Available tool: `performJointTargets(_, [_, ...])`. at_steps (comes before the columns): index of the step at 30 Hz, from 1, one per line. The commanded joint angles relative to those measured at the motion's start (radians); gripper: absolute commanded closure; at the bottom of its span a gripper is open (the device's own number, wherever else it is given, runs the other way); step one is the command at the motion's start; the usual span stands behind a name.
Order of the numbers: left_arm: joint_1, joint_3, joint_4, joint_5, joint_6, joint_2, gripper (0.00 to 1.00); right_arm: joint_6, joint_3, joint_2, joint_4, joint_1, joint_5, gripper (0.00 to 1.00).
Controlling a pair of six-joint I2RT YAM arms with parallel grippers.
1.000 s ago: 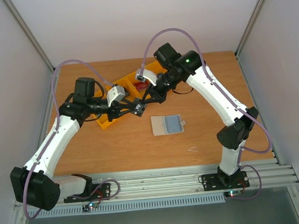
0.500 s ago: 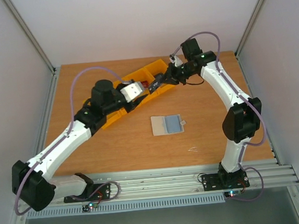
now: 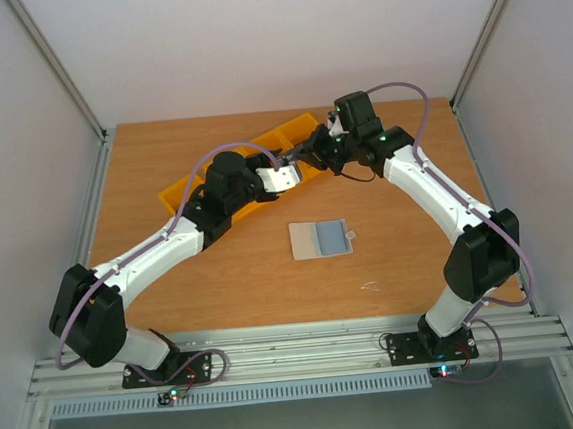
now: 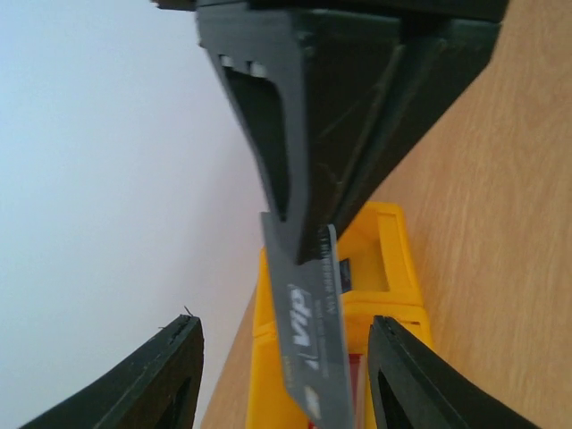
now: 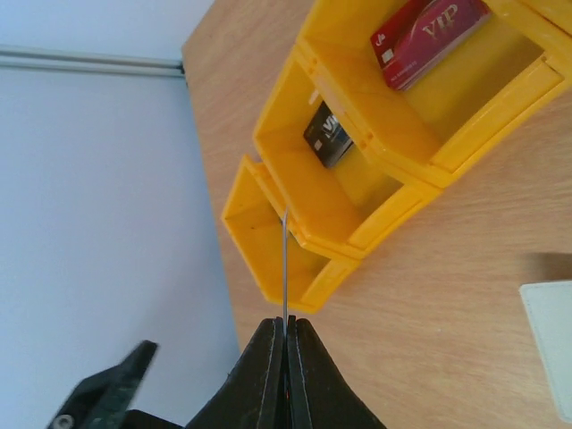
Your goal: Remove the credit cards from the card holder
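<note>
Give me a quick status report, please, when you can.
Right gripper shut on grey card. Left gripper open, fingers either side of it. Red card, black card in bins. Holder lies apart, nothing blocking.

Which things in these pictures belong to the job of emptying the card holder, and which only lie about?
Job: card holder; grey card gripped by the shut right hand; red card and dark card in the yellow bins; open left hand.
Lying about: a small pale scrap on the table, near the front edge.
</note>
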Motion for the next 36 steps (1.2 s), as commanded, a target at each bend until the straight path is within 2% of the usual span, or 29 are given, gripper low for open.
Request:
performJointTargets(1, [-0.006,0.036,-0.026,0.048,-0.046,-0.008,0.48,0.045,0.021,-0.024,0.044,0.016,0.061,0.99])
performJointTargets(4, [-0.008,0.040,-0.038,0.034,-0.074,0.000,0.49,0.035,0.030,-0.024,0.041,0.019,0.059,0.99])
performJointTargets(11, [-0.002,0.070,-0.029,-0.048,-0.039,0.034,0.65,0.000,0.090,0.011,0.016,0.033,0.028,0.99])
performJointTargets(17, [0.005,0.076,-0.036,-0.066,-0.004,0.055,0.68,-0.001,0.095,0.017,0.027,0.034,0.008,0.99])
performJointTargets(22, [0.022,0.087,0.021,-0.081,0.046,0.069,0.83,-0.004,0.092,0.019,0.036,0.035,-0.006,0.99])
performJointTargets(25, [0.026,0.092,0.018,-0.081,0.057,0.080,0.87,-0.001,0.093,0.026,0.047,0.035,-0.024,0.99])
performJointTargets(28, [0.028,0.089,0.036,-0.085,0.060,0.084,0.99,0.000,0.087,0.025,0.048,0.035,-0.026,0.99])
performJointTargets(32, [0.028,0.083,0.039,-0.085,0.060,0.075,1.00,0.004,0.086,0.034,0.061,0.034,-0.042,0.99])
performJointTargets(33, [0.028,0.081,0.032,-0.084,0.057,0.073,1.00,0.003,0.088,0.039,0.063,0.034,-0.045,0.97])
performJointTargets(34, [0.028,0.078,0.023,-0.084,0.051,0.071,1.00,-0.001,0.091,0.042,0.062,0.034,-0.045,0.88])
performJointTargets(36, [0.030,0.070,-0.009,-0.085,0.042,0.063,1.00,-0.022,0.102,0.042,0.048,0.028,-0.033,0.62])
